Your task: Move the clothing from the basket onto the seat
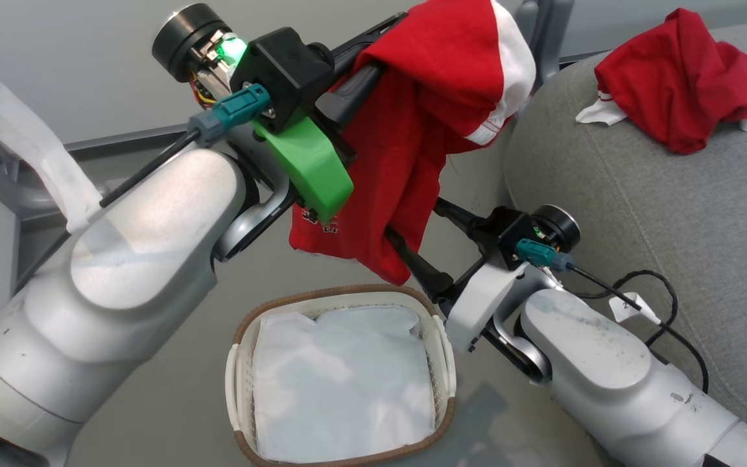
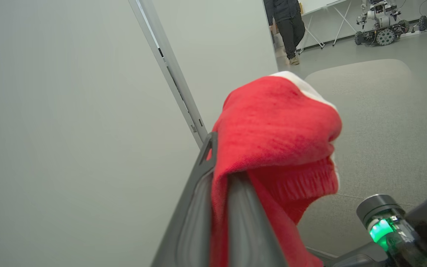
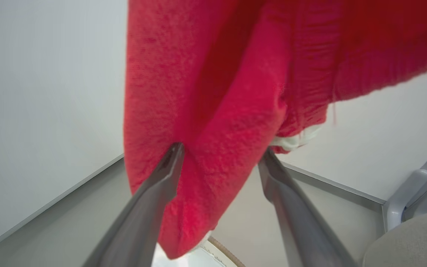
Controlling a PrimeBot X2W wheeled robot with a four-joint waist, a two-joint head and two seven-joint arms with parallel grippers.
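Note:
A bright red garment with white trim hangs high above the floor. My left gripper is shut on its upper fold, and the fabric drapes over the close-set fingers. My right gripper stands open under it, the hanging cloth falling between its spread fingers. The white basket sits on the floor below with just its white liner inside. A second red garment lies crumpled on the grey seat at the right.
A black cable with a white tag hangs from my right arm, over the seat's near side. A white strip hangs on my left arm's cable at the left. A person and another robot stand far off beyond the seat.

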